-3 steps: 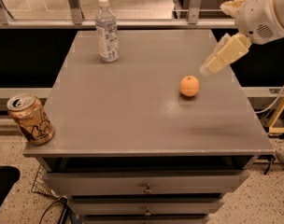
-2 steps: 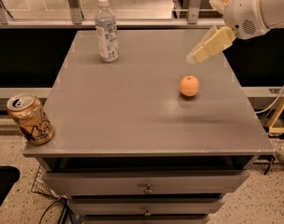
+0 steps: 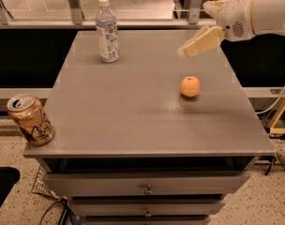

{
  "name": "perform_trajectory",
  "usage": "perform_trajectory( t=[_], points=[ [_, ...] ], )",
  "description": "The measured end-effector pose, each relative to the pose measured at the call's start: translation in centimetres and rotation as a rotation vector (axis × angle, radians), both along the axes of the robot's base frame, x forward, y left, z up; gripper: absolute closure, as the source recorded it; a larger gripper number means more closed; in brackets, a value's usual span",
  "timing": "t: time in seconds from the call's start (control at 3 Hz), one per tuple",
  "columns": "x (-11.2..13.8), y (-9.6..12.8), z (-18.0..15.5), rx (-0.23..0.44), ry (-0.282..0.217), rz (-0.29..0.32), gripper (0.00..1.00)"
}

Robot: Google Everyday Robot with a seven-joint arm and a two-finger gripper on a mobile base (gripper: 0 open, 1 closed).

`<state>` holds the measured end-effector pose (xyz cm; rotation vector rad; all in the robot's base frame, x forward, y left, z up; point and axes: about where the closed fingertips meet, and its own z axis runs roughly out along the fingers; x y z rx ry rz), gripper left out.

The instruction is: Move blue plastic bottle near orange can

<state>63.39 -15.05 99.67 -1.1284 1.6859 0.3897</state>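
The blue plastic bottle [image 3: 107, 30] stands upright at the far left of the grey table top [image 3: 133, 107]. It is clear, with a white cap and a pale label. The orange can [image 3: 30, 119] stands upright at the near left corner, tan with dark scribbles and a silver top. My gripper [image 3: 191, 46] hangs above the far right part of the table, on a white arm reaching in from the right. It is well to the right of the bottle, holds nothing, and is far from the can.
A round orange fruit [image 3: 190, 86] lies on the right half of the table, just below my gripper. The table has drawers [image 3: 147, 187] under its front edge. A metal railing [image 3: 74, 3] runs behind the table.
My gripper has moved left above the far side of the table, toward the bottle. The bottle, the can and the fruit have not moved.
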Motion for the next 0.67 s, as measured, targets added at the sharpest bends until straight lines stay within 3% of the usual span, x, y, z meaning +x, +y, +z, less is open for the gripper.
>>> perform_trajectory(
  t=[0.33, 0.67],
  points=[
    [0.1, 0.2, -0.1, 0.003, 0.000, 0.000, 0.00],
    [2.8, 1.9, -0.2, 0.051, -0.021, 0.024, 0.00]
  ],
)
